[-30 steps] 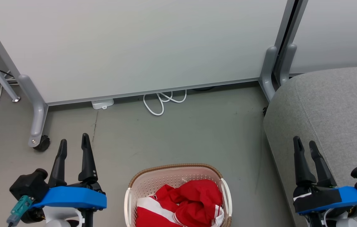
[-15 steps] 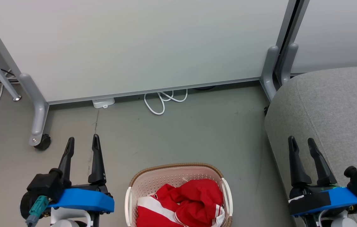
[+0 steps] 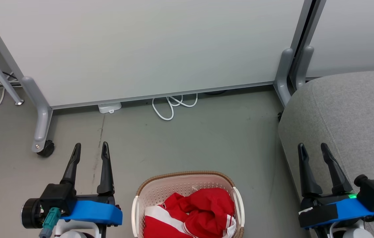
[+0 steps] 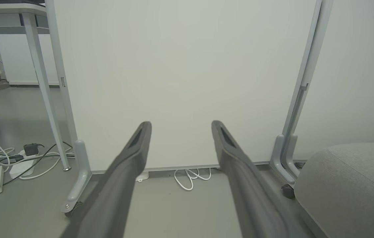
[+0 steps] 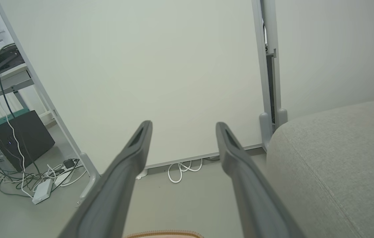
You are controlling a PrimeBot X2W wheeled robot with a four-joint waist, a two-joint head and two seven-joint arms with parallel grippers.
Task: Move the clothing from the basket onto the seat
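The cream basket (image 3: 147, 190) with a brown rim stands on the floor at the bottom centre of the head view; a sliver of its rim (image 5: 163, 234) also shows in the right wrist view. Crumpled red clothing (image 3: 200, 211) with white stripes fills it. The grey seat (image 3: 352, 112) rises at the right, also seen as the seat (image 4: 355, 185) and the seat (image 5: 339, 165). My left gripper (image 3: 91, 147) hovers open left of the basket, its empty fingers apart (image 4: 180, 127). My right gripper (image 3: 312, 147) hangs open over the seat's left edge, holding nothing (image 5: 183, 127).
A white partition panel (image 3: 147, 46) on grey wheeled legs (image 3: 41, 132) closes off the back. A white cable loop (image 3: 170, 105) lies at its foot. More cables and power adapters (image 4: 5, 162) sit at the far left under a desk. Bare grey floor (image 3: 206, 142) lies ahead of the basket.
The left gripper has shifted right toward the basket and slightly down. The right gripper has edged left. Both stayed open. The basket and clothing have not moved.
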